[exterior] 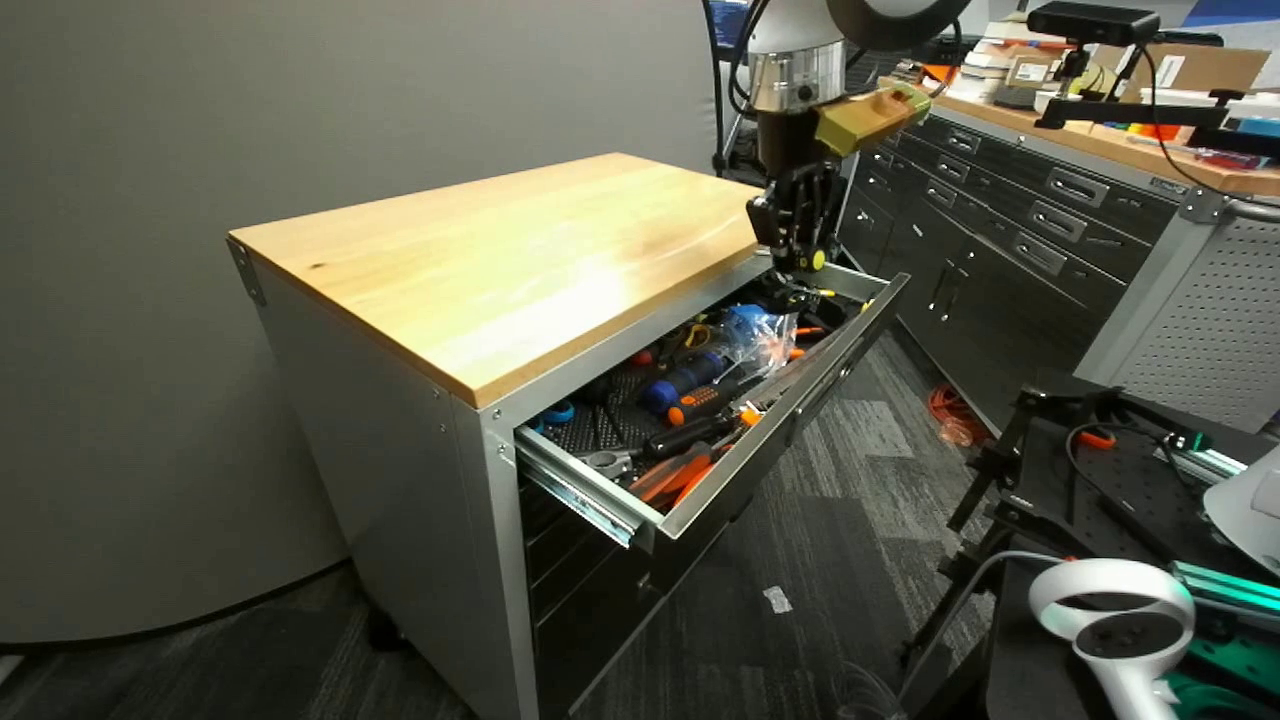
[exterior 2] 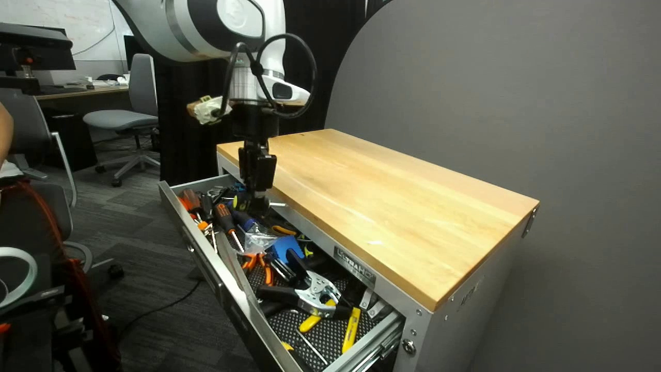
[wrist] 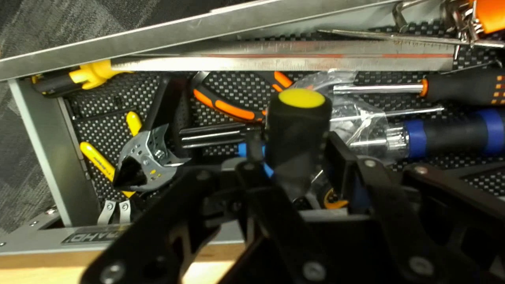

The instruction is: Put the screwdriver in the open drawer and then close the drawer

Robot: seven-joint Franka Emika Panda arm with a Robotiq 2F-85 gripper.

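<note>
The screwdriver (wrist: 299, 114) is a dark stubby handle with a round yellow end, between the fingers of my gripper (wrist: 298, 152) in the wrist view. Its yellow end also shows in both exterior views (exterior: 818, 261) (exterior 2: 236, 202). Its shaft shows in the second exterior view. My gripper (exterior: 795, 255) points straight down, its fingertips low over the drawer's contents and close to the wooden top's front edge. It also shows in an exterior view (exterior 2: 254, 199). The grey drawer (exterior: 590, 482) is pulled out of the cabinet, its front wall also visible in the wrist view (wrist: 189, 36).
The drawer holds a clear bag (exterior 2: 258, 242), a metal clamp (exterior 2: 316, 294), a steel ruler (wrist: 284, 63), orange-handled tools (exterior: 672, 475) and blue-banded drivers (exterior: 685, 380). The cabinet's wooden top (exterior: 500, 260) lies behind the gripper. A dark tool chest (exterior: 1010, 220) stands beyond.
</note>
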